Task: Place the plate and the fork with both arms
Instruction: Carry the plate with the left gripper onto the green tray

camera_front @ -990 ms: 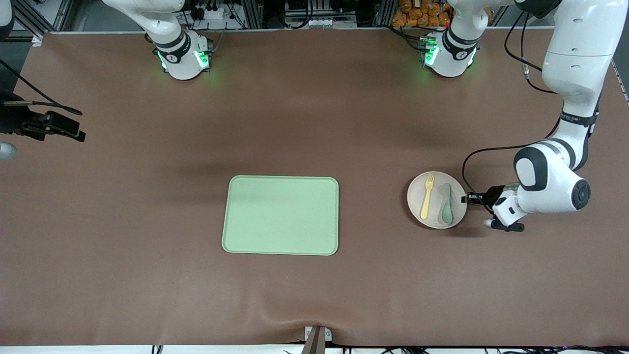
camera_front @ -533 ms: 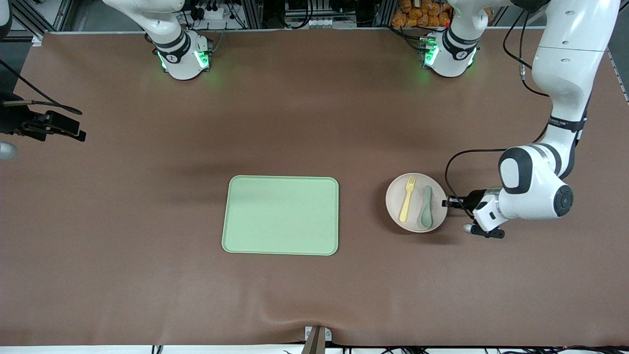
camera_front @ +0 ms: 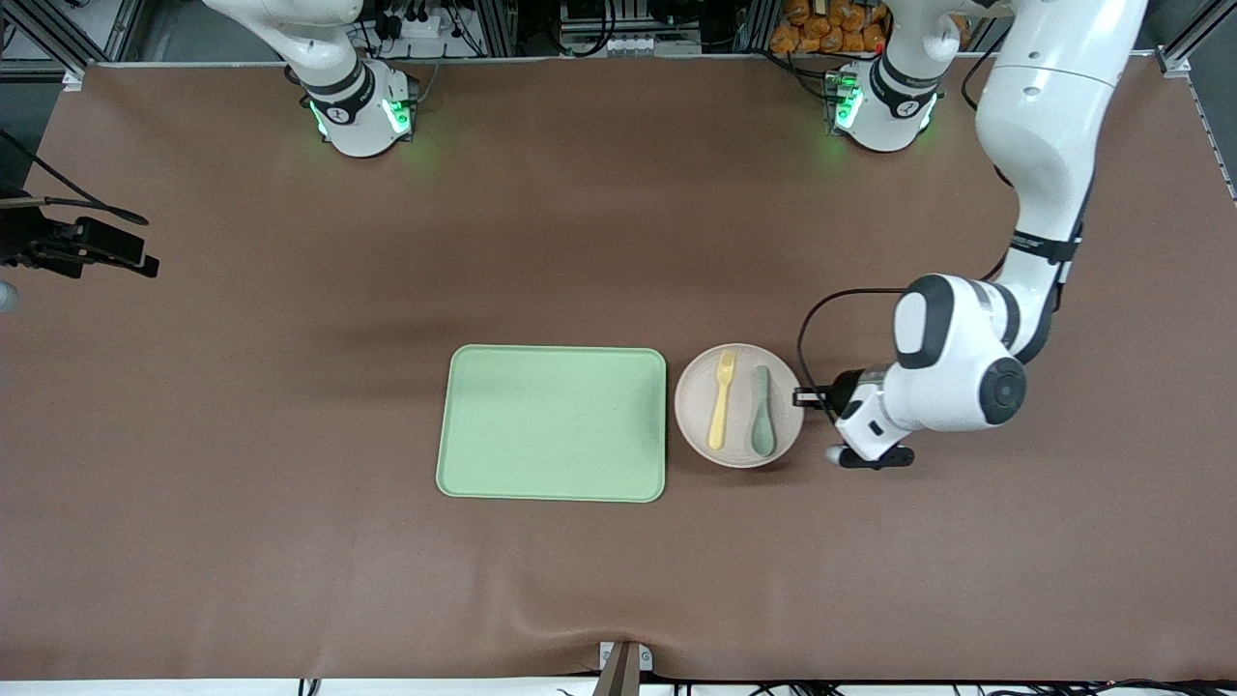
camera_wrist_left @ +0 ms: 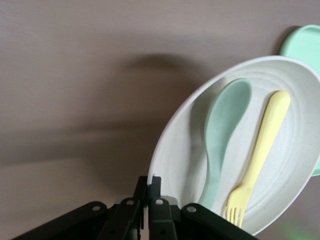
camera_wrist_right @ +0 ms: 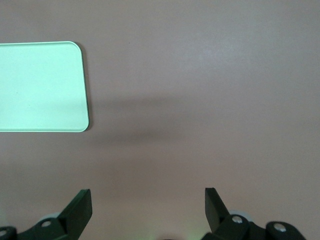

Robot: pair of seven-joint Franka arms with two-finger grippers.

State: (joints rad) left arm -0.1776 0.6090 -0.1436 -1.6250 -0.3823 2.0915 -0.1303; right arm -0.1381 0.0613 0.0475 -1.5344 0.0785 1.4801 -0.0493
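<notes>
The pale plate (camera_front: 738, 443) is beside the green tray (camera_front: 551, 423), at the tray's edge toward the left arm's end of the table. On it lie the yellow fork (camera_front: 721, 413) and a grey-green spoon (camera_front: 762, 411). My left gripper (camera_front: 800, 397) is shut on the plate's rim. In the left wrist view its fingers (camera_wrist_left: 148, 182) pinch the rim of the plate (camera_wrist_left: 300, 170), with the fork (camera_wrist_left: 260, 150) and the spoon (camera_wrist_left: 220, 130) on it. My right gripper (camera_front: 135, 259) waits, open and empty, over the right arm's end of the table; its view shows its open jaws (camera_wrist_right: 147, 200).
The tray is bare; two corners show in the right wrist view (camera_wrist_right: 40, 85) and one in the left wrist view (camera_wrist_left: 302, 42). The brown table cover (camera_front: 290, 541) runs all round it. A cable loops from the left wrist above the plate.
My left gripper has carried the plate, with fork and spoon on it, from the left arm's end of the table to the tray's edge. The right arm has barely moved.
</notes>
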